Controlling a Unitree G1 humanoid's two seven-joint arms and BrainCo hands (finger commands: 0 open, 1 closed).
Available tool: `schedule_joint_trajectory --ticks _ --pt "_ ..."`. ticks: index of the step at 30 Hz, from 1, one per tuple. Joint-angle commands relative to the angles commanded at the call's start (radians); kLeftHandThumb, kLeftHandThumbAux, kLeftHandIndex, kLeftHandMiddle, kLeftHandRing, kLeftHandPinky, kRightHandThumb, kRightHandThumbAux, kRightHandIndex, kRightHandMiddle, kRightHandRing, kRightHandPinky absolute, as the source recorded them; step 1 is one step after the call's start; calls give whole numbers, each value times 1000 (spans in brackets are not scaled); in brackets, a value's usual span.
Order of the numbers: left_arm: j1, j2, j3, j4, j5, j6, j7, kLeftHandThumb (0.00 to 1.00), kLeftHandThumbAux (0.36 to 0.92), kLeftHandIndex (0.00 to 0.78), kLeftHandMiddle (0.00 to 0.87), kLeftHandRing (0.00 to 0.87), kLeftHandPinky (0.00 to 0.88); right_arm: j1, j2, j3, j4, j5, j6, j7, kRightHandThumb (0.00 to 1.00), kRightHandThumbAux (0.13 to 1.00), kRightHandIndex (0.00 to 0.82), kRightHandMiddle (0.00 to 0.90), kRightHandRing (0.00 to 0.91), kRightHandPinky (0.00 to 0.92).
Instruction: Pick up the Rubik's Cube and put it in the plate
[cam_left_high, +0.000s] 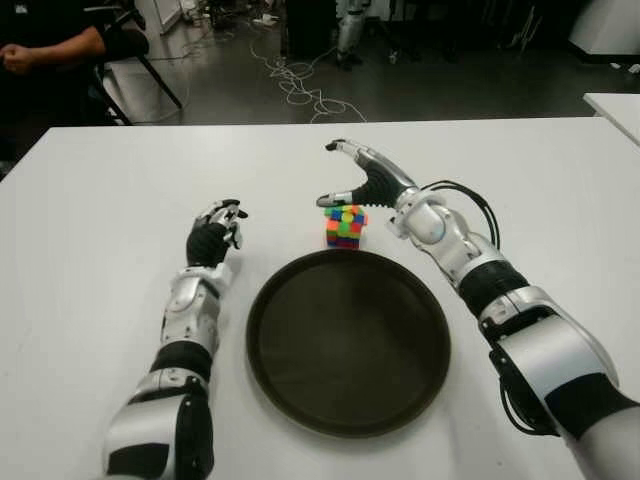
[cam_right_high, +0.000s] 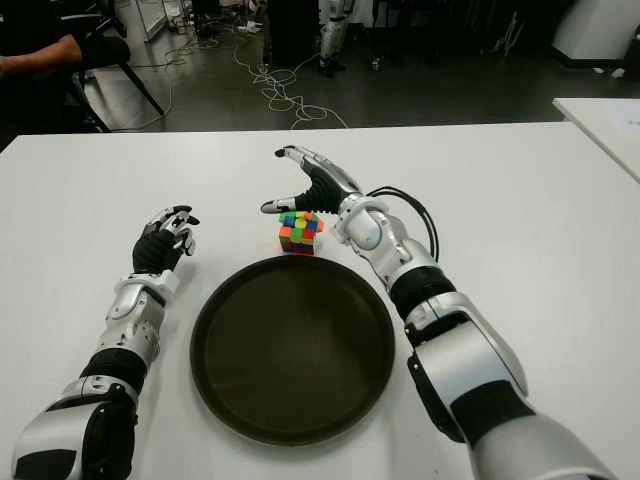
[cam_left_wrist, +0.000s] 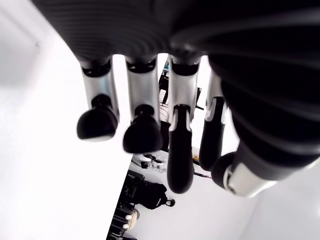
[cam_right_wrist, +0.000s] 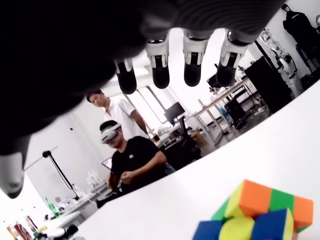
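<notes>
White table (cam_left_high: 100, 200) carries the empty plate (cam_left_high: 290, 400); the Rubik's Cube (cam_left_high: 345, 227) sits just behind its rim, ungrasped. My right hand (cam_left_high: 362, 180) arches over the cube, fingers (cam_right_wrist: 159, 67) apart; my left hand (cam_left_high: 214, 235) hangs loosely curled left of the plate, so everything remains

No readable text, labels, brands or numbers anywhere in views.
</notes>
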Motion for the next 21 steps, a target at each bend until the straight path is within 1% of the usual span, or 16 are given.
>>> schedule_joint_trajectory --ticks 5,9,14,21 --pt "6 -5 -4 -19 2 0 1 853 660 417 555 793 810 -5 3 8 25 -14 -5 -19 0 496 0 0 0 4" --pt "6 -7 1 -24 -8 9 -10 852 662 415 550 798 820 -9 7 18 41 -29 0 -39 0 511 0 0 0 1" --pt "6 -4 4 -18 -8 7 -18 850 663 411 544 801 823 -14 7 22 54 -39 -1 -49 0 522 0 0 0 0" --pt "9 -3 -4 -26 -1 5 -15 851 661 417 553 789 808 -15 12 27 79 -48 -6 -72 0 546 0 0 0 7"
